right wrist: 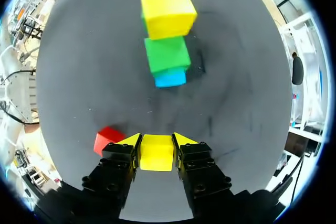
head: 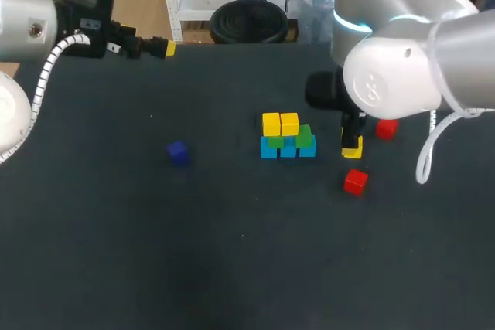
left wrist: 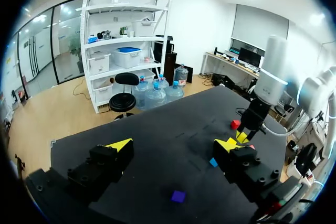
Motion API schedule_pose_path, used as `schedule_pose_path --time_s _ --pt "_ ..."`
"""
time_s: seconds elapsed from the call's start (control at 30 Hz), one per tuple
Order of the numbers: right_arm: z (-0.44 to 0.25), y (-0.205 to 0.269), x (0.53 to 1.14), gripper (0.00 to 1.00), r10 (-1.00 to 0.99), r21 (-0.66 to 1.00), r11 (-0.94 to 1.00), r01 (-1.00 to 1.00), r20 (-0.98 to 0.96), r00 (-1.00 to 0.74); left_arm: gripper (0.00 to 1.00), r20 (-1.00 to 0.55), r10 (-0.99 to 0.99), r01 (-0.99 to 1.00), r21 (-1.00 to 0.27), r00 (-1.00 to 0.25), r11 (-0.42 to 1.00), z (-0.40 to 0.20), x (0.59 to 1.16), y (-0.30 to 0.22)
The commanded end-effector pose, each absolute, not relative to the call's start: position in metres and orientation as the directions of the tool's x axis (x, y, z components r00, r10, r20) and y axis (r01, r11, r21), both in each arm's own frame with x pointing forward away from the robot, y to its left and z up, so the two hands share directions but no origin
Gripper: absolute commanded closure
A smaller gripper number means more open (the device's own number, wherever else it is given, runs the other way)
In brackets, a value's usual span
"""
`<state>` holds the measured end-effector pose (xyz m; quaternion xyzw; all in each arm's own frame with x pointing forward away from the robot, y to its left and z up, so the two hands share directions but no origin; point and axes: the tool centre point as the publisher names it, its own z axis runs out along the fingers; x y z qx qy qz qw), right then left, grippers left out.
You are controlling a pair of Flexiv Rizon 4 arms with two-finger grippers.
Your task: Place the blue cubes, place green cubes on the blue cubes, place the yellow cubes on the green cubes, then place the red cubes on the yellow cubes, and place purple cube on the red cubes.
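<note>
Near the table's middle stands a row of three blue cubes [head: 288, 149] carrying green cubes [head: 305, 136], with two yellow cubes [head: 280, 123] over the left and middle ones. My right gripper [head: 352, 147] hangs just right of this stack, low over the table. In the right wrist view it [right wrist: 156, 142] is shut on a yellow cube [right wrist: 156, 153], and the stack's green cube [right wrist: 167, 53] lies ahead of it. My left gripper [left wrist: 174, 145] is open and holds nothing, at the table's far left edge [head: 168, 47].
Two red cubes lie on the table, one [head: 355, 182] in front of my right gripper and one [head: 387, 128] behind it to the right. A purple cube [head: 178, 152] sits alone left of the stack.
</note>
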<state>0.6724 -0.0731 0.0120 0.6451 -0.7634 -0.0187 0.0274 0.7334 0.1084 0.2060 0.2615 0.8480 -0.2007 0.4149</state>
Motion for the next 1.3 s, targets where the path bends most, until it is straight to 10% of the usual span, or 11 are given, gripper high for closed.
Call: schedule_pose_path --time_s 0.03,0.17,0.27,0.3,0.33,0.67,0.73,0.8,1.3 --pt "0.009 -0.075 0.675 1.00 -0.985 0.061 0.175 -0.983 0.014 -0.174 0.00 -0.812 0.275 0.614 -0.125 -0.515 0.780 0.205 0.734 0.110" --pt "0.008 -0.076 0.676 1.00 -0.983 0.059 0.181 -0.982 0.013 -0.181 0.00 -0.812 0.275 0.614 -0.125 -0.515 0.780 0.205 0.734 0.110" --pt "0.007 -0.076 0.675 0.44 -0.982 0.058 0.188 -0.980 0.014 -0.187 0.00 -0.812 0.275 0.614 -0.125 -0.515 0.780 0.205 0.734 0.110" --pt "0.006 -0.076 0.674 0.07 -0.982 0.059 0.189 -0.980 0.015 -0.189 0.00 -0.812 0.275 0.614 -0.125 -0.515 0.780 0.205 0.734 0.110" --pt "0.006 -0.076 0.674 0.00 -0.981 0.059 0.196 -0.979 0.013 -0.195 0.00 -0.812 0.275 0.614 -0.125 -0.515 0.780 0.205 0.734 0.110" --pt "0.008 -0.086 0.666 0.00 -0.979 0.072 0.202 -0.977 0.030 -0.200 0.00 -0.812 0.275 0.614 -0.125 -0.515 0.780 0.205 0.734 0.110" --pt "0.008 -0.088 0.665 0.44 -0.978 0.075 0.206 -0.976 0.033 -0.204 0.00 -0.812 0.275 0.614 -0.125 -0.515 0.780 0.205 0.734 0.110" --pt "0.007 -0.090 0.664 0.60 -0.977 0.077 0.211 -0.974 0.034 -0.209 0.00 -0.812 0.275 0.614 -0.125 -0.515 0.780 0.205 0.734 0.110" --pt "0.002 -0.087 0.664 1.00 -0.977 0.091 0.213 -0.973 0.035 -0.211 0.00 -0.812 0.275 0.614 -0.125 -0.515 0.780 0.205 0.734 0.110"
